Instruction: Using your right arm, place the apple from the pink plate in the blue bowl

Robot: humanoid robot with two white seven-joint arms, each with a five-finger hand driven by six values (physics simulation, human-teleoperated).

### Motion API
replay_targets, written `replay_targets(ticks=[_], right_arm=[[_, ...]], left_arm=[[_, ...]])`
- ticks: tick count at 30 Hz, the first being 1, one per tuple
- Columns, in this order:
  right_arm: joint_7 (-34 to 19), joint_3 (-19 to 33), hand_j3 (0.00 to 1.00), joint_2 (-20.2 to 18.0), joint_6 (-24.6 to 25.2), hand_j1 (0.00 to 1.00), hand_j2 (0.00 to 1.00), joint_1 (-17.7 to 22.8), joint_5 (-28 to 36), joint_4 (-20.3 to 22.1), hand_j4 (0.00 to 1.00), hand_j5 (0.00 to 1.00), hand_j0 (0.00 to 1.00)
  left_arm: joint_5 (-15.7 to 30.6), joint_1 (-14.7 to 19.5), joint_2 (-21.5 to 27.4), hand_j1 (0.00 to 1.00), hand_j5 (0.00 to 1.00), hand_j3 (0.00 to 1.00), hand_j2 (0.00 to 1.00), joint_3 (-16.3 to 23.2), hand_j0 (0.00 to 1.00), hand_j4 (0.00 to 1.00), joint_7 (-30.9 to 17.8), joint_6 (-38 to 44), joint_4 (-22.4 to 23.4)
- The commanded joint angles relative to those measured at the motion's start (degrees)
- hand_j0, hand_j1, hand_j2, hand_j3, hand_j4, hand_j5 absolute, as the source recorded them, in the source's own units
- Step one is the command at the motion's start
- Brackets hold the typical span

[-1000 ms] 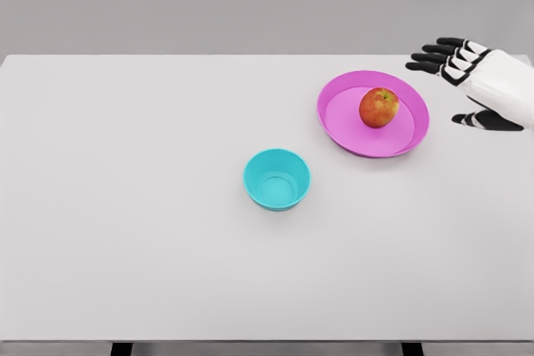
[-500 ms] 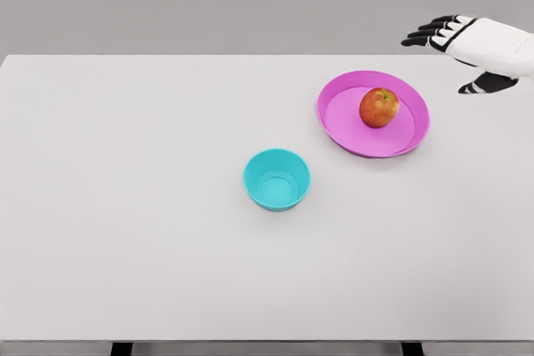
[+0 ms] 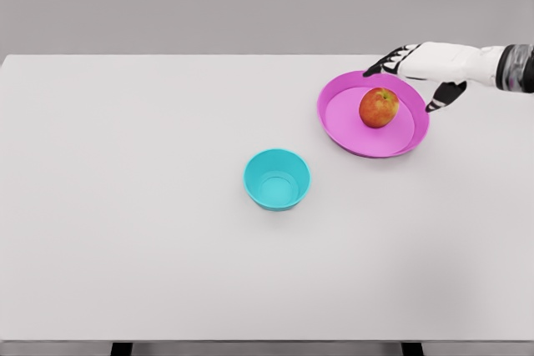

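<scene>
One apple upright, stem up, on pink plate, right hand open

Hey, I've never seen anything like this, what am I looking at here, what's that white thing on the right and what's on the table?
This is a computer-simulated scene, seen from a camera on a humanoid robot's head looking down at a white table. The white thing coming in from the right is the robot's right arm, ending in a five-finger right robot hand with dark fingers. Its fingers are spread and hold nothing; the hand appears over the far edge of a pink plate. On that plate sits a red-and-yellow apple. Nearer the middle of the table stands an empty blue bowl, apart from the plate. The left arm is not in the picture. Nothing is being held right now.
</scene>
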State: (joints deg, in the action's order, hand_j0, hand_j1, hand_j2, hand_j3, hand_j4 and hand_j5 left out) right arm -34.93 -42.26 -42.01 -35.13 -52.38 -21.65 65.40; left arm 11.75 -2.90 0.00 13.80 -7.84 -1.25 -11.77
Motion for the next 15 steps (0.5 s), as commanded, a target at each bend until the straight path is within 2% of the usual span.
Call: replay_targets(ticks=[1,3,5,9,15], right_arm=[[-0.07,-1.25,1.00,2.01,0.13,1.00,1.00,0.00,0.12,-3.44,1.00,1.00,1.00],[-0.07,-1.69,1.00,2.19,0.13,1.00,1.00,-0.09,0.12,-4.23,1.00,1.00,1.00],[-0.07,-1.78,1.00,3.16,0.13,1.00,1.00,-0.53,0.03,-7.66,1.00,1.00,1.00],[-0.07,-2.92,1.00,4.65,0.13,1.00,1.00,-1.76,-0.15,-10.91,1.00,1.00,1.00],[-0.07,-3.89,1.00,6.76,0.13,1.00,1.00,-2.64,-0.15,-11.79,1.00,1.00,1.00]], left_arm=[[0.03,0.00,0.00,1.00,1.00,1.00,1.00,0.00,1.00,1.00,-0.07,0.02,-0.01],[0.03,0.00,0.00,1.00,1.00,1.00,1.00,0.00,1.00,1.00,0.02,-0.06,-0.01],[0.03,0.00,0.00,1.00,1.00,1.00,1.00,0.00,1.00,1.00,0.02,0.02,-0.01],[0.03,0.00,0.00,1.00,1.00,1.00,1.00,0.00,1.00,1.00,0.02,0.02,-0.01],[0.03,0.00,0.00,1.00,1.00,1.00,1.00,0.00,1.00,1.00,0.02,0.02,-0.01]])
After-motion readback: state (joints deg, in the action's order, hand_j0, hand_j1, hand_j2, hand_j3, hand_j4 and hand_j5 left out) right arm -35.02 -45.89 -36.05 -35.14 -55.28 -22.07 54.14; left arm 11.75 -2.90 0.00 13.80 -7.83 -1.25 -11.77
